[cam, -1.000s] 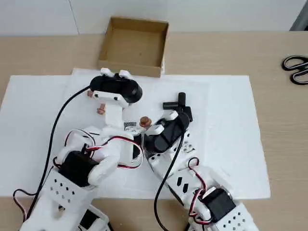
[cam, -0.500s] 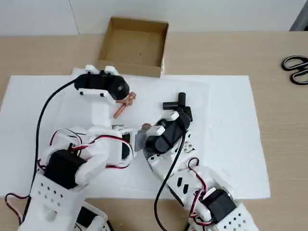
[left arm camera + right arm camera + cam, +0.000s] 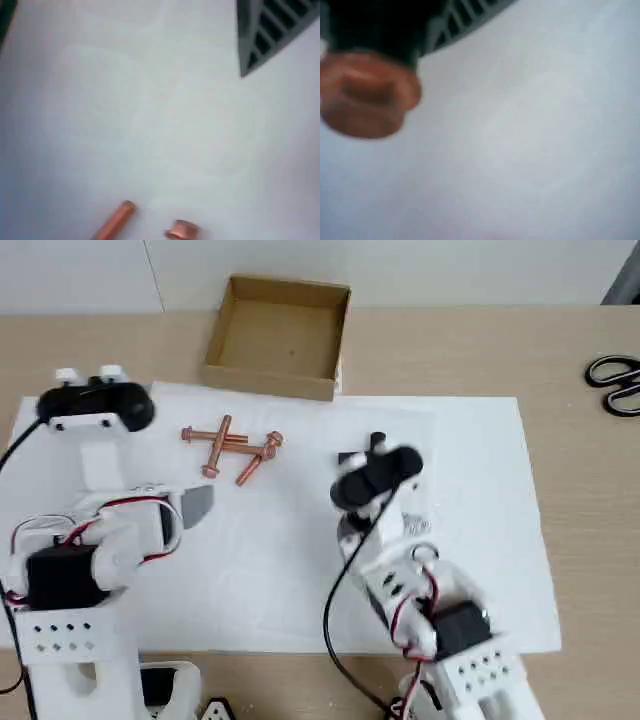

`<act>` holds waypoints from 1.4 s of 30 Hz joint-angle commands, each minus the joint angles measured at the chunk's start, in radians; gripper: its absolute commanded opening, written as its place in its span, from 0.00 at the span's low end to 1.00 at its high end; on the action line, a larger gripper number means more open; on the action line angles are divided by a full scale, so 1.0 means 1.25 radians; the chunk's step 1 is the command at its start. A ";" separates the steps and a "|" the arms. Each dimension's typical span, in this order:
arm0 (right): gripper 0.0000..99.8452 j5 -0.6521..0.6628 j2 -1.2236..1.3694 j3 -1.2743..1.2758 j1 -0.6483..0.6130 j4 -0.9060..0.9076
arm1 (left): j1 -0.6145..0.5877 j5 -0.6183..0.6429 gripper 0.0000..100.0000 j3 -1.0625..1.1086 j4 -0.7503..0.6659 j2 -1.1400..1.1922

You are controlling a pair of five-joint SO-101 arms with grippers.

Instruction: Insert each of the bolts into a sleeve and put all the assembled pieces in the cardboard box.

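Several copper bolts lie in a loose heap on the white paper, in front of the open cardboard box. My left gripper hangs open beside and a little nearer than the heap. Its wrist view shows one ribbed grey finger, a bolt shank and a bolt head. Black sleeves lie at mid-table, partly hidden behind the right arm. My right gripper is shut on a black sleeve holding a bolt, whose copper head sits close to the camera.
Black scissors lie on the bare wooden table at the far right. The box stands just beyond the paper's far edge. Bare paper stretches between the two arms and along the right side.
The left arm swung left off the bolt heap, uncovering it. The right arm moved back toward the sleeves, and the bolt by its gripper moved with it, in the sleeve it holds.
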 commanded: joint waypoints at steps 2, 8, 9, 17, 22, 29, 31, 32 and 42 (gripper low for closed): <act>0.00 0.043 0.245 -0.297 0.061 0.002 | -0.048 -0.006 0.29 -0.029 0.004 -0.007; 0.00 0.045 0.663 -0.689 0.073 -0.040 | -0.090 -0.007 0.29 -0.028 0.004 -0.007; 0.00 0.044 0.730 -0.746 0.073 -0.064 | -0.095 -0.007 0.29 -0.028 0.004 -0.007; 0.00 0.045 1.200 -1.134 0.080 -0.392 | -0.108 -0.006 0.29 -0.017 0.004 -0.007; 0.00 0.047 1.423 -1.333 0.085 -0.497 | -0.108 -0.007 0.29 0.012 0.000 -0.007; 0.00 0.043 1.671 -1.553 0.083 -0.501 | -0.108 -0.007 0.29 0.012 -0.001 -0.007; 0.00 0.043 1.726 -1.604 0.083 -0.500 | -0.108 -0.007 0.29 0.012 -0.001 -0.007; 0.00 0.043 1.752 -1.628 0.083 -0.500 | -0.107 -0.007 0.29 0.012 -0.001 -0.007; 0.13 0.045 1.897 -1.779 0.084 -0.494 | -0.104 -0.007 0.29 0.012 0.000 -0.007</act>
